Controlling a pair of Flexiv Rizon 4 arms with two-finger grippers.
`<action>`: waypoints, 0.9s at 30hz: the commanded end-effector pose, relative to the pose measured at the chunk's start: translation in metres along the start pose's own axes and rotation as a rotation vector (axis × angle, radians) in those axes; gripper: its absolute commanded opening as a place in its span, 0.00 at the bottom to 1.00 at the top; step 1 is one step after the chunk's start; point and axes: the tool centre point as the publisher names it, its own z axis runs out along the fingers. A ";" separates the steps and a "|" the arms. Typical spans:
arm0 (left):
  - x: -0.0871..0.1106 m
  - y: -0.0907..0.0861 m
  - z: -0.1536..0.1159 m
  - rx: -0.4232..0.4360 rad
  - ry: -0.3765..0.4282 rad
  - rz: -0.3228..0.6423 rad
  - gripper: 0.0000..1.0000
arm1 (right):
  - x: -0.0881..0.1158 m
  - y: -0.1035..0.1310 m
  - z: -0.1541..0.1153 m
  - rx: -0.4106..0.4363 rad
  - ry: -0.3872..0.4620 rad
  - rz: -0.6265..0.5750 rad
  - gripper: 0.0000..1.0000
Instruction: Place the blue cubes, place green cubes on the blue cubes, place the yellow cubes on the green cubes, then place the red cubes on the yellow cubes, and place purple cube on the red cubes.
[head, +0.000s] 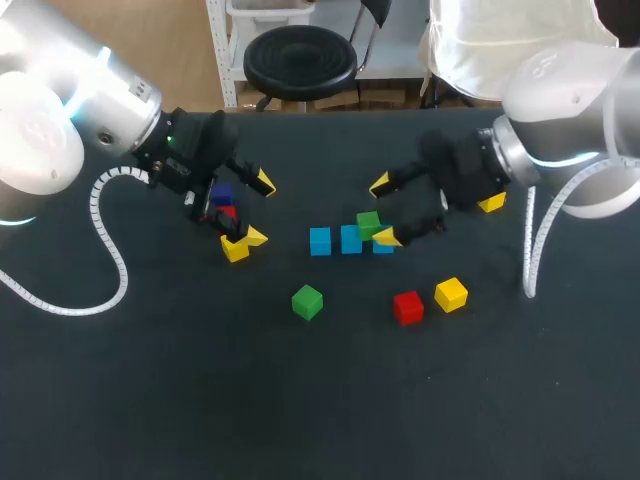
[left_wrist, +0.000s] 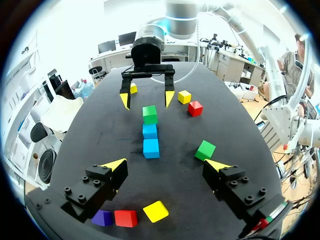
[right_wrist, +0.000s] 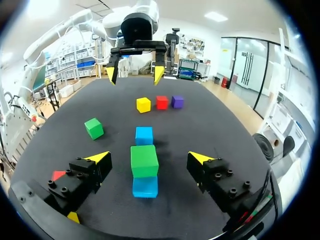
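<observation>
Head view: three blue plastic cubes (head: 320, 241) are lined up at the centre of the dark table (head: 150, 400), with a green plastic cube (head: 368, 224) stacked on the row's three o'clock end. The right gripper (head: 383, 211) is spread open around it.

Left wrist view: the left gripper (left_wrist: 166, 167) is held open, and the row is seen at its twelve o'clock.

Right wrist view: the green plastic cube is flanked, untouched, by the open fingers (right_wrist: 97, 158).
</observation>
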 end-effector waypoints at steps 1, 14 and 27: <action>0.001 0.000 0.000 0.000 -0.004 0.004 1.00 | 0.003 0.014 -0.019 0.032 -0.006 0.003 1.00; 0.001 0.000 0.000 0.000 -0.004 0.004 1.00 | 0.009 0.031 -0.055 0.028 0.021 -0.015 1.00; 0.001 0.000 0.000 0.000 -0.004 0.004 1.00 | 0.003 0.034 -0.066 -0.013 0.031 -0.084 1.00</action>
